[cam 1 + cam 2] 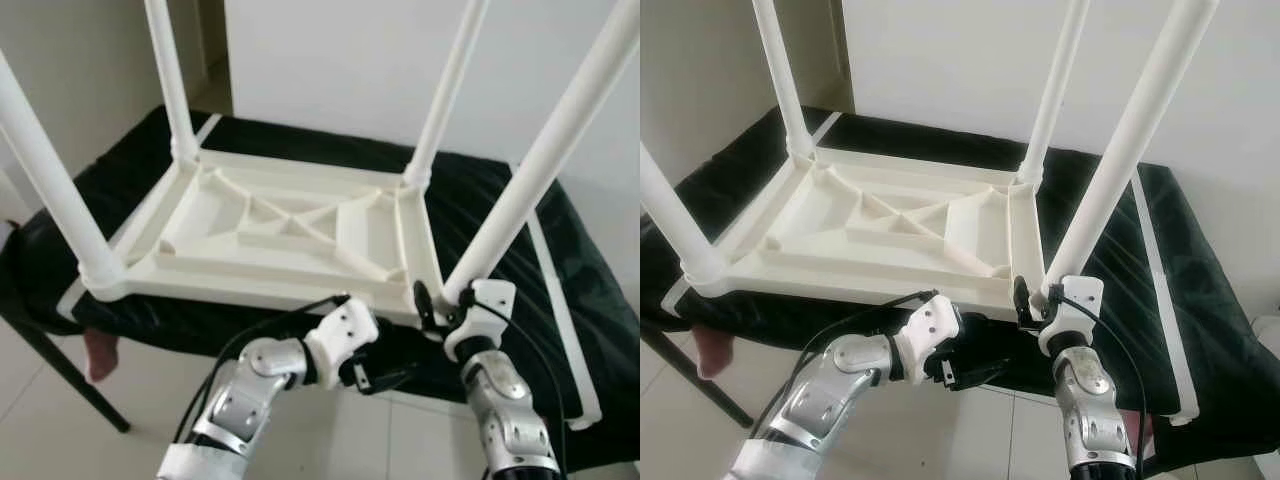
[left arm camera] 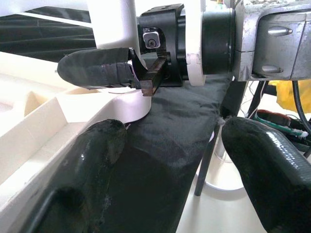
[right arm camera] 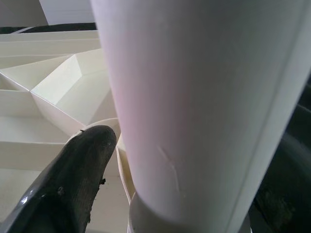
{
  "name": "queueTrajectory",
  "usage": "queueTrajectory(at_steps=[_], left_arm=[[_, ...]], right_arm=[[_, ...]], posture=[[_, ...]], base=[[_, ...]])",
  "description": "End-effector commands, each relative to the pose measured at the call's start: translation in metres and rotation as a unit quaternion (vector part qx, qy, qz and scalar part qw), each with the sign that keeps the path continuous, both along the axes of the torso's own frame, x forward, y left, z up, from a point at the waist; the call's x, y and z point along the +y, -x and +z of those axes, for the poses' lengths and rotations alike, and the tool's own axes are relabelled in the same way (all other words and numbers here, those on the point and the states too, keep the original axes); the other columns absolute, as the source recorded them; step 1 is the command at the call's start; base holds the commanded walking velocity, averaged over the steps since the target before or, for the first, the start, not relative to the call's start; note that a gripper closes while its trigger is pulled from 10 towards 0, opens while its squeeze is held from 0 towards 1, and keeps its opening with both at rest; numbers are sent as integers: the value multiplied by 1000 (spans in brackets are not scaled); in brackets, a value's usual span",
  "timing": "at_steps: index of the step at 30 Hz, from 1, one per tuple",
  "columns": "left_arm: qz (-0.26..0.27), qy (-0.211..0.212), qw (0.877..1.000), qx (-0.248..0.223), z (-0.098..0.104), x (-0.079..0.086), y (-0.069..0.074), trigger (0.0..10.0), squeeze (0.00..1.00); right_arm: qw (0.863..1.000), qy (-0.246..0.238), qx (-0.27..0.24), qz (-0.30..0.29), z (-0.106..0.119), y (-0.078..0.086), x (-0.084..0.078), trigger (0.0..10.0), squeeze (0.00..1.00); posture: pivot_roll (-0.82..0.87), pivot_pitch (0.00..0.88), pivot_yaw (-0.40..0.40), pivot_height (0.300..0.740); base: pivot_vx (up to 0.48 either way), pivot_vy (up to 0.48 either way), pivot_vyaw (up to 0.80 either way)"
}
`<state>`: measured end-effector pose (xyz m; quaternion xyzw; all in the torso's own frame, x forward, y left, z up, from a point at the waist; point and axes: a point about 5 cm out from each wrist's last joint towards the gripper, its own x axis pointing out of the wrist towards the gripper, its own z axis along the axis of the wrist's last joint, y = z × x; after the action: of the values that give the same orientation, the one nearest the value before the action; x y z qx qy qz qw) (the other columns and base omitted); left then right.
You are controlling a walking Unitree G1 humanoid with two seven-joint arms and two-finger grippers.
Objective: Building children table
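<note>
**Upturned children's table with the right claw open around its near right leg**

The white plastic children's table (image 1: pixel 290 235) was seen lying upside down on a surface covered with black cloth (image 1: pixel 560 270), its ribbed underside facing up and its long axis running left to right across the view. Four white legs stood up from its corners; the near right leg (image 1: pixel 545 165) leaned slightly outward to the right as it rose, and its foot sat in the corner socket at the near right of the frame.

The right claw (image 1: pixel 440 300) reached forward with the forearm nearly level, and its black fingers (image 3: pixel 73 184) were open around the base of that leg, just above the socket. In the right wrist view the leg stood between the two open fingers.

The left claw (image 1: pixel 375 375) was held lower, beneath the near edge of the upturned top, with the arm bent at the elbow and the wrist turned toward the right claw. Its fingers (image 2: pixel 92 165) were spread wide and held nothing; the black cloth and the socket corner were seen between them.

A tiled floor (image 1: pixel 130 400) was visible below.
</note>
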<state>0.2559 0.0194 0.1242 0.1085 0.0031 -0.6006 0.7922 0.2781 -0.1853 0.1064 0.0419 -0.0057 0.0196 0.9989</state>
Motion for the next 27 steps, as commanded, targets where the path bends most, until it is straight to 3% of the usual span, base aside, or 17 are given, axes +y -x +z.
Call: queueTrajectory(at_steps=[1, 6, 13, 20, 21, 22, 23, 24, 27], left_arm=[[29, 8, 1000, -5, 3, 1, -3, 10000, 0], [28, 7, 1000, -5, 3, 1, -4, 10000, 0], [24, 7, 1000, -4, 3, 0, -4, 10000, 0], [24, 4, 1000, -3, 2, 0, -4, 10000, 0], [24, 2, 1000, -3, 1, 0, -3, 10000, 0], [24, 2, 1000, -2, 1, 0, -3, 10000, 0], [24, 2, 1000, -2, 1, 0, -3, 10000, 0], [25, 2, 1000, -1, 0, 0, -2, 10000, 0], [27, 3, 1000, -1, 0, 1, -2, 10000, 0]], right_arm=[[1000, 7, -7, 1, 2, 0, -7, 10000, 0], [1000, 20, -13, 21, 4, 0, -9, 10000, 0], [989, 82, -14, 125, 9, -2, -14, 10000, 0], [985, 106, -10, 139, 9, -5, -19, 10000, 0], [984, 108, -9, 143, 9, -5, -20, 4510, 0], [984, 104, -5, 146, 8, -5, -20, 1882, 0], [984, 104, -5, 146, 8, -5, -20, 1882, 0], [983, 103, -2, 152, 7, -5, -20, 0, 0], [982, 104, 3, 159, 4, -3, -20, 0, 0]], posture=[[26, 7, -50, 740], [25, 8, -48, 740], [19, 10, -43, 740], [21, 9, -49, 740], [22, 9, -51, 740], [25, 8, -54, 740], [25, 8, -54, 740], [27, 9, -55, 740], [28, 10, -55, 740]], base=[[0, 0, 0], [0, 0, 0], [0, 0, 0], [0, 0, 0], [0, 0, 0], [0, 0, 0], [0, 0, 0], [0, 0, 0], [0, 0, 0]])
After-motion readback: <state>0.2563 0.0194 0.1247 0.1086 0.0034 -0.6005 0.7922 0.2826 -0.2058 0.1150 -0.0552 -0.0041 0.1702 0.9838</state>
